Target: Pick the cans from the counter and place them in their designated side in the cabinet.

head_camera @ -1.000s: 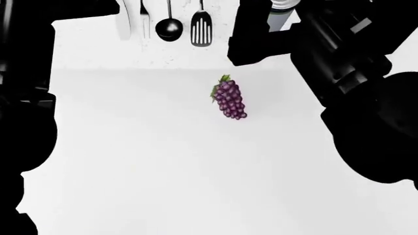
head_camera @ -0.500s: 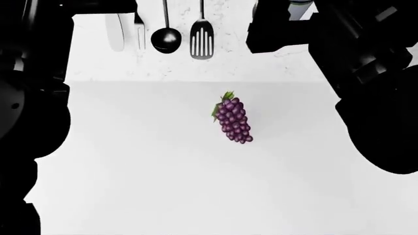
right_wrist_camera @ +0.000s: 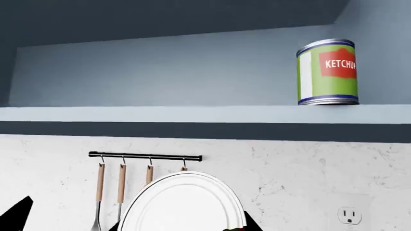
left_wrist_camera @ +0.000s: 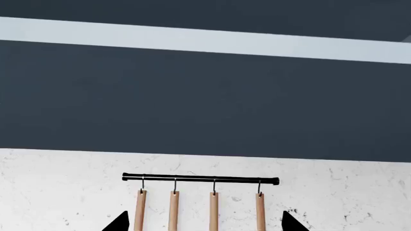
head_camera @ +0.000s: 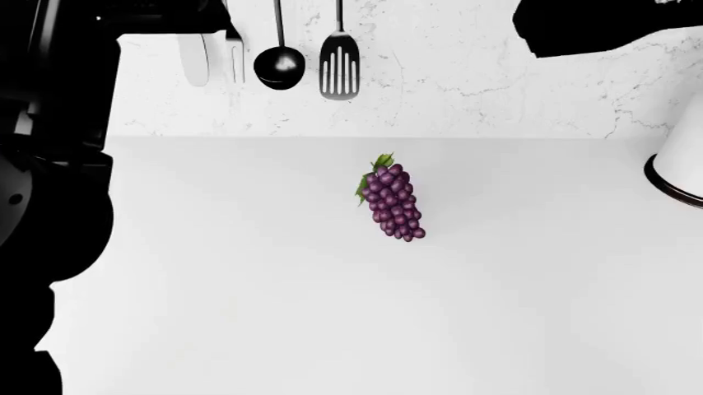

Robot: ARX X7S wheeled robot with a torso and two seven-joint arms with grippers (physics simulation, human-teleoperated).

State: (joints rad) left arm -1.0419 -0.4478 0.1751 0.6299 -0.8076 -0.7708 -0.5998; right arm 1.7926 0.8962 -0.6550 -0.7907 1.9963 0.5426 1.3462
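In the right wrist view the green-and-red ketchup can (right_wrist_camera: 327, 72) stands upright on the open cabinet shelf (right_wrist_camera: 160, 114), at its right end. My right gripper (right_wrist_camera: 183, 225) is below shelf height and shut on the second can (right_wrist_camera: 183, 202). Its pale round top fills the gap between the black fingertips (right_wrist_camera: 251, 222). My left gripper (left_wrist_camera: 205, 225) is open and empty, facing the dark underside of the cabinet shelf (left_wrist_camera: 205, 101). In the head view no can stands on the white counter (head_camera: 275, 313). Only the right arm (head_camera: 593, 25) shows at the top right.
A purple grape bunch (head_camera: 390, 202) lies mid-counter. A ladle (head_camera: 279, 62) and slotted spatula (head_camera: 339, 66) hang on the back wall from a rail (left_wrist_camera: 200, 179). A white dark-rimmed object (head_camera: 679, 160) stands at the counter's right edge. My left arm (head_camera: 44, 181) fills the left side.
My right arm has risen with the can and left most of the head view, uncovering the white object at the right. The head view tilted earlier, then held still.
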